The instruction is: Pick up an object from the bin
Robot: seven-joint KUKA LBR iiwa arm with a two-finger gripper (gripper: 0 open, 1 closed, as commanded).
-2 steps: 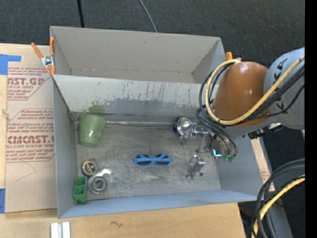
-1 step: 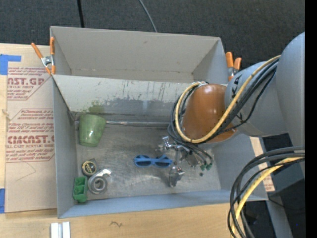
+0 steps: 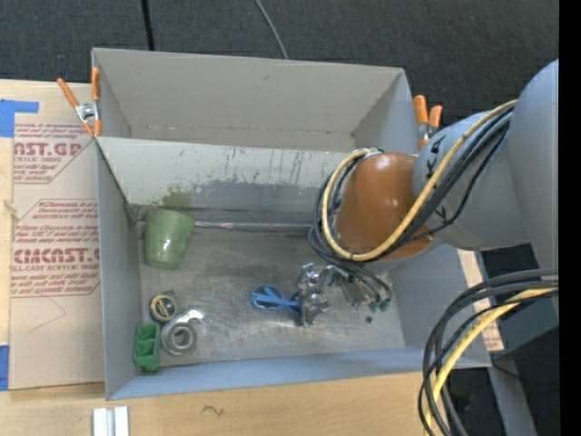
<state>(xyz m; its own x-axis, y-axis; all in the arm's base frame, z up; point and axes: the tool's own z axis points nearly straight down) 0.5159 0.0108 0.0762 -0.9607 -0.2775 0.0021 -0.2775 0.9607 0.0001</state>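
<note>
Camera view is showing the arm [image 3: 508, 180] reaching into the bin [image 3: 254, 153] from the right, with its orange cover [image 3: 377, 203] hanging over the right half of the floor. The jaws are sitting low, close to the floor just below that cover. Whether they are released or clenched I cannot tell.

A small blue thing [image 3: 272, 299], flat with a looped end, is lying just left of the jaws. Its near end is reaching right up to them, and whether they are grasping it is not clear.

Well left of the jaws and farther back, a pale green cup [image 3: 168, 236] is lying on its side against the sloping back wall. Well left and slightly forward, a small ring [image 3: 163, 307] and a big ring [image 3: 182, 336], both metal, are lying beside each other. A green block [image 3: 145, 346] is lying just left of them, against the left wall.
</note>
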